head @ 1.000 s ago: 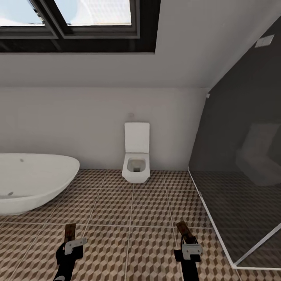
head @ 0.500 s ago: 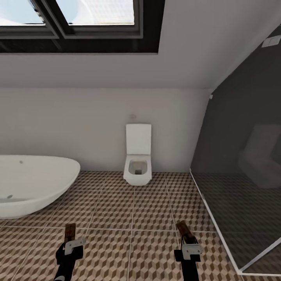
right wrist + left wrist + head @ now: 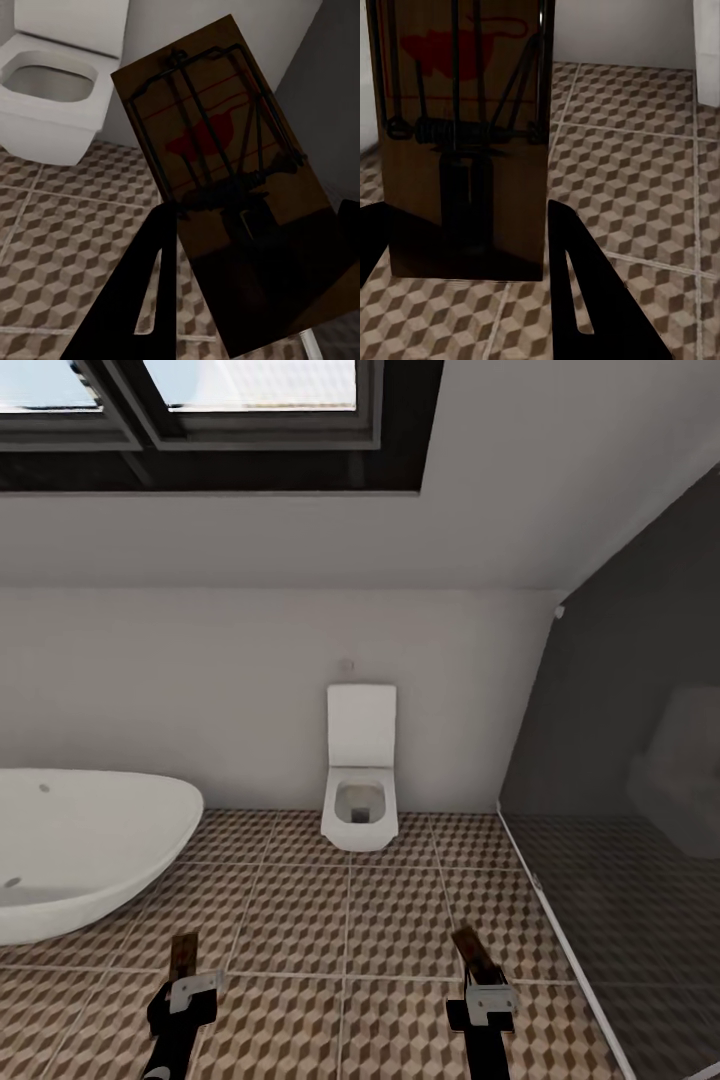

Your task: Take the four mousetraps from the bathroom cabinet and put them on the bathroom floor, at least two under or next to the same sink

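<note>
Left pincer (image 3: 182,960): we have it pinching a mousetrap (image 3: 465,135) by its near end; from the wrist the board stands up between the two dark fingers (image 3: 592,300), red spot and black wire spring facing the camera.
Right pincer (image 3: 470,952): it grips a second mousetrap (image 3: 225,202) the same way, this board tilted to one side in the grasp.
Where the traps sit: both are carried low in front of us, above the bathroom floor (image 3: 390,920), neither touching it.
Surroundings: a white toilet (image 3: 360,800) stands against the far wall ahead, a white oval bathtub (image 3: 80,850) lies to our left, and a dark glass shower screen (image 3: 620,810) closes off the right.
Step in hand, as we judge it: carrying two traps toward a spot by the sink, which we have not found from here.
Doing it well: we should keep both grips firm while the base turns, hold the arms low and tucked so the boards clear the bathtub and the glass, and lower each trap flat onto the patterned tiles, not the shower floor, before we let go.
Risk: the tilted right board may slip or land on edge.
</note>
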Controlling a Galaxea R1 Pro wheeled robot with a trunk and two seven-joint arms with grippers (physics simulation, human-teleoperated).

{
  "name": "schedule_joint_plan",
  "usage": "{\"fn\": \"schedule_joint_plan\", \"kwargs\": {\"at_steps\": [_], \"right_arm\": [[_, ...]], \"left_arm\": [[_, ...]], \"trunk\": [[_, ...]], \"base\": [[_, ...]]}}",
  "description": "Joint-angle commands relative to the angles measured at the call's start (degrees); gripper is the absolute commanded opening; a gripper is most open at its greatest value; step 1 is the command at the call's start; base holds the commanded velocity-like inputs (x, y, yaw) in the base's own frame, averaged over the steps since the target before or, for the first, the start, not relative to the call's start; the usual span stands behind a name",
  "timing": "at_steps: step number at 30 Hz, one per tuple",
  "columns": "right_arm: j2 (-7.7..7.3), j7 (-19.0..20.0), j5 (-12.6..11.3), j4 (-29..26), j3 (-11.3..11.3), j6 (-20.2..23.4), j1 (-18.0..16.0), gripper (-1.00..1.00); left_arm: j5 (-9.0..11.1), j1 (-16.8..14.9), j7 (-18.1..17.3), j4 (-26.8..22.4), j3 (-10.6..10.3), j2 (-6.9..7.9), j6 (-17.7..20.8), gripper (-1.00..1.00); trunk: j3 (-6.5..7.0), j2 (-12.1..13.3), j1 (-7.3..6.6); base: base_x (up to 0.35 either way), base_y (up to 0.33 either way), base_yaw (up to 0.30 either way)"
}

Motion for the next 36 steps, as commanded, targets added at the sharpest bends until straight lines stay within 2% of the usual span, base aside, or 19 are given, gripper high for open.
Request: {"fn": "schedule_joint_plan", "kwargs": {"at_steps": [1,27,36], "right_arm": [[0.01,-0.5,0.4,0.1,0.1,0.0,-0.1,-1.0],[0.01,-0.5,0.5,0.1,0.1,0.0,-0.1,-1.0],[0.01,-0.5,0.5,0.1,0.1,0.0,-0.1,-1.0]], "left_arm": [[-0.3,-0.1,0.5,0.1,-0.5,-0.04,-0.1,-1.0],[-0.3,-0.1,0.5,0.2,-0.5,-0.05,-0.1,-1.0],[-0.3,-0.1,0.5,0.2,-0.5,-0.05,-0.1,-1.0]], "trunk": [[-0.12,-0.1,0.06],[0.07,-0.1,0.06],[0.21,-0.1,0.06]], "base": [[0.27,0.001,0.0],[0.263,-0.009,-0.023],[0.105,0.0,-0.049]]}}
